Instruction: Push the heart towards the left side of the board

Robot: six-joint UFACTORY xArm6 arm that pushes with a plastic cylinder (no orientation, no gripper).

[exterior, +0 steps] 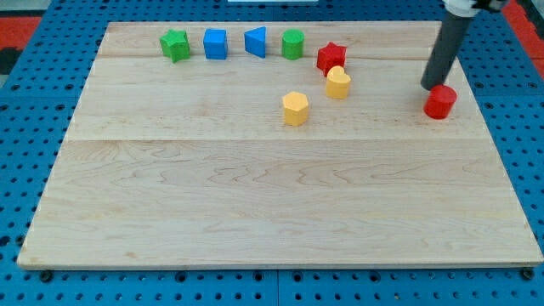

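Note:
The yellow heart lies in the upper middle of the wooden board, just below the red star. My tip is far to the heart's right, touching the top left of a red round block. A yellow hexagon sits down and left of the heart.
Along the view's top edge stand a green star, a blue cube, a blue wedge-like block and a green cylinder. The board lies on a blue pegboard table.

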